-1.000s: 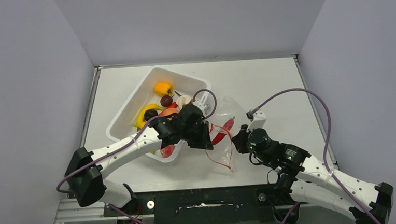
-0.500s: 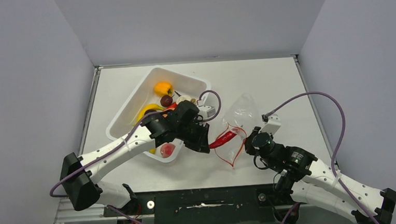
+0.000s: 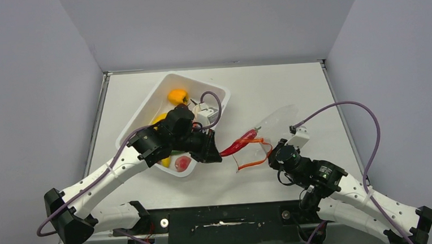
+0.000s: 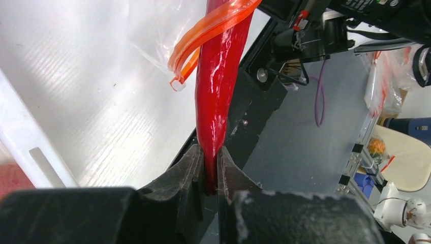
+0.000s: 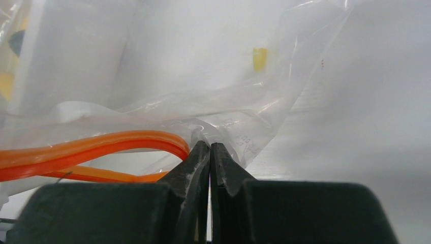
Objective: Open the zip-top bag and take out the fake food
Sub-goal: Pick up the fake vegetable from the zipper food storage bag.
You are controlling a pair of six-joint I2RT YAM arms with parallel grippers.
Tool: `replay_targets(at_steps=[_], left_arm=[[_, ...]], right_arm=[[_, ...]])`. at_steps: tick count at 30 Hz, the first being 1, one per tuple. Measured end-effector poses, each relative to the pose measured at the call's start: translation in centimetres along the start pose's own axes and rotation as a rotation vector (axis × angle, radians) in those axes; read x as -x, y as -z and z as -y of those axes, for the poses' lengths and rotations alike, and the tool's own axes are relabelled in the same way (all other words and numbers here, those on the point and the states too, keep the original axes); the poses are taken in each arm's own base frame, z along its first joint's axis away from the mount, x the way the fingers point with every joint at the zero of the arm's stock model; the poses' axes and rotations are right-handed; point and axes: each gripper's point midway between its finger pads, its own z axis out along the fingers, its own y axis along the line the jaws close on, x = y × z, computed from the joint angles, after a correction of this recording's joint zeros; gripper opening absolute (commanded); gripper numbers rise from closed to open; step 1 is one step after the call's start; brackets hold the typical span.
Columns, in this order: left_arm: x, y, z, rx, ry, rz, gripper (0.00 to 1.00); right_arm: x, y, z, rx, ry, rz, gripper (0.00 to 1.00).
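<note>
Overhead, left hand: the left hand (image 3: 218,154) is pinched almost shut on one end of the chili (image 3: 239,144). It holds the chili out over the desk (image 3: 308,93) between tub and bag, by the look of it to draw it clear of the mouth.
Overhead, right hand: the right hand (image 3: 273,153) is clamped on the bag (image 3: 276,120) from the near side. It looks like an anchor, so the film cannot follow the pull.
Overhead, bag: it is lifted off the desk with its mouth open toward the left arm. Its zip strip (image 3: 254,162) sags in a loose orange loop.
Overhead, tub: the white tub (image 3: 145,110) sits partly under the left arm and holds more fake food (image 3: 177,95) in orange, yellow and red. It is the likely landing place.
Left wrist, grip: the fingers (image 4: 188,165) meet on the chili's thin tip, and the sliver of gap between them is filled by red plastic.
Left wrist, chili: it is glossy, smooth, tapered and hard-looking. Its far end passes under the zip strip, so it seems not quite free of the mouth.
Left wrist, strip: twin orange ribs, flat and flexible, end in a small tab.
Right wrist, grip: the jaws are fully closed on a fold of film just beside the zip strip.
Right wrist, film: it is thin, clear and crinkled, and it catches the glare. It looks slippery, which may explain the tight pinch next to the stiffer strip.
</note>
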Motion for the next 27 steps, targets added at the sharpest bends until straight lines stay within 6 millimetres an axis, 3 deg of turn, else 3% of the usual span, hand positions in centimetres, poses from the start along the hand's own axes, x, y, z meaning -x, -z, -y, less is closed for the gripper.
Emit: replay_targets(at_steps=[9, 16, 19, 23, 27], left_arm=[[-1.0, -1.4, -1.3, 0.032, 0.032, -0.059, 0.0], [-2.3, -3.2, -3.5, 0.107, 0.076, -0.132, 0.0], [-3.2, -3.7, -3.9, 0.122, 0.086, -0.176, 0.0], [-4.2, -3.8, -2.1, 0.066, 0.039, -0.223, 0.0], [-4.1, -3.3, -0.6, 0.026, 0.0, -0.221, 0.0]], right_arm=[[-0.1, 0.2, -0.4, 0.016, 0.012, -0.021, 0.0], [2.6, 1.9, -4.2, 0.164, 0.003, 0.018, 0.0], [3.5, 2.3, -4.8, 0.182, -0.005, 0.038, 0.0], [4.3, 2.3, -4.1, 0.121, -0.022, 0.058, 0.0], [3.5, 1.4, -2.6, 0.022, -0.005, 0.033, 0.0]])
